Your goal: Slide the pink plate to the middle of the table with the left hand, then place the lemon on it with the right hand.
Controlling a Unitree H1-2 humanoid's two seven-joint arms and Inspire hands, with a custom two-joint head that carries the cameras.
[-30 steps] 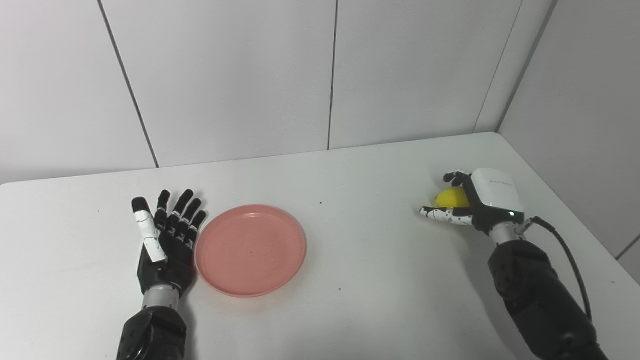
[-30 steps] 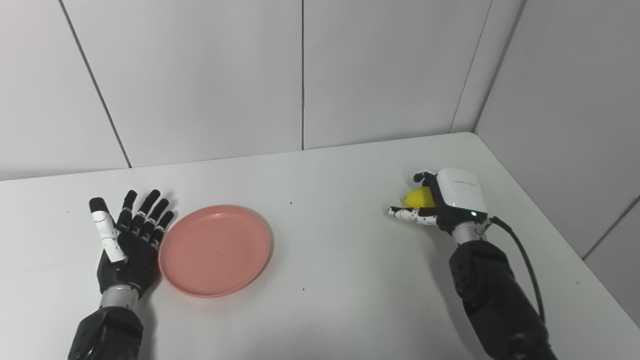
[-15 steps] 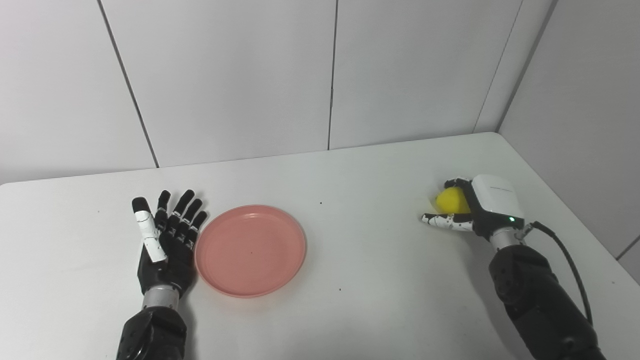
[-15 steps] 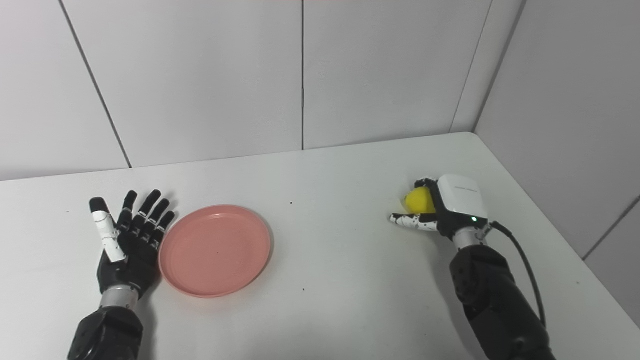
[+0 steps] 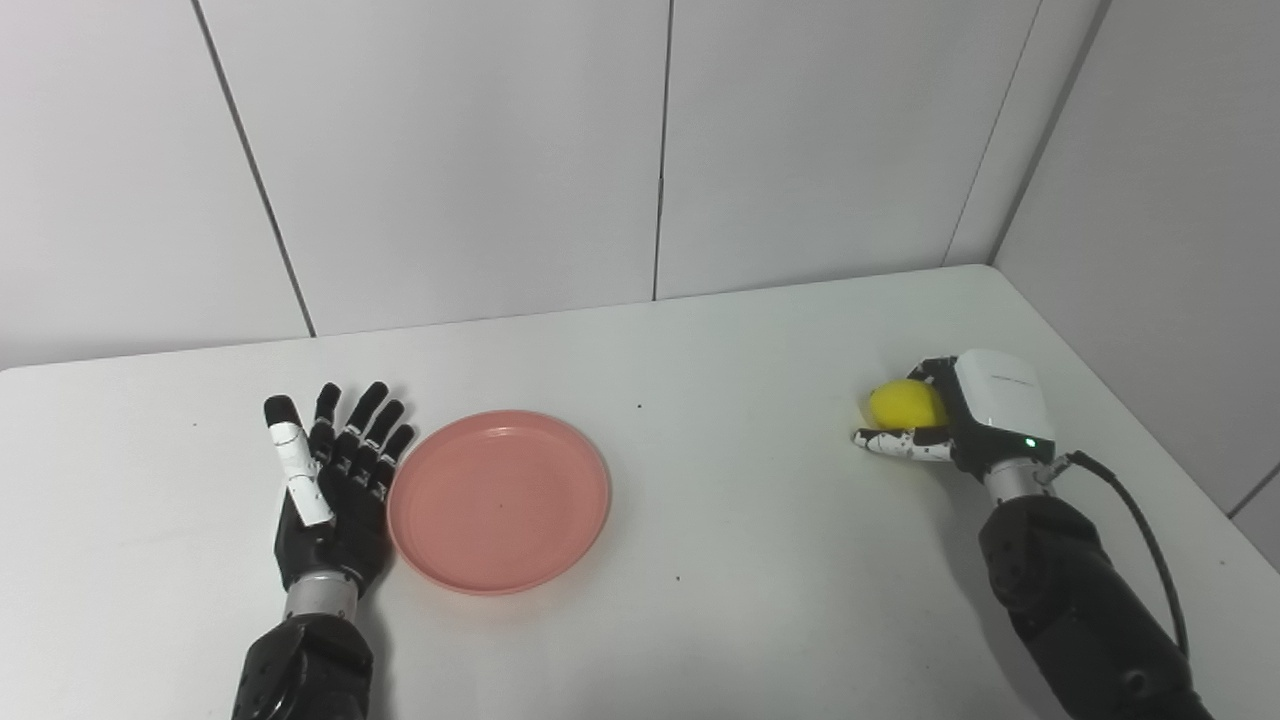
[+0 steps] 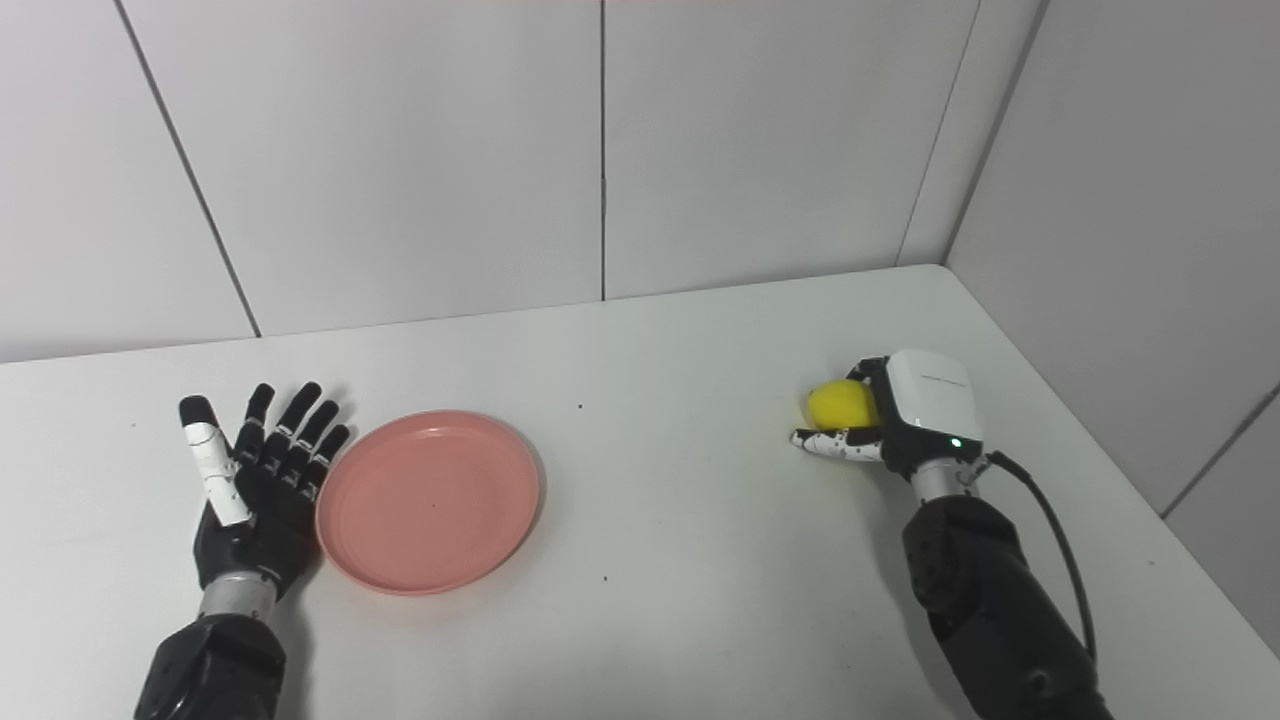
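The pink plate lies flat on the white table, left of the middle. My left hand rests open beside the plate's left rim, palm up, fingers spread and pointing away from me. The yellow lemon is at the right side of the table. My right hand is shut on the lemon, fingers curled over its far side and the thumb stretched out under its near side. The lemon also shows in the right eye view.
The table's right edge runs close to my right arm, and a black cable trails from the wrist. White wall panels stand behind the table and on the right.
My right hand has closed its fingers around the lemon and drawn back slightly toward me with it. The left hand and the plate have not moved.
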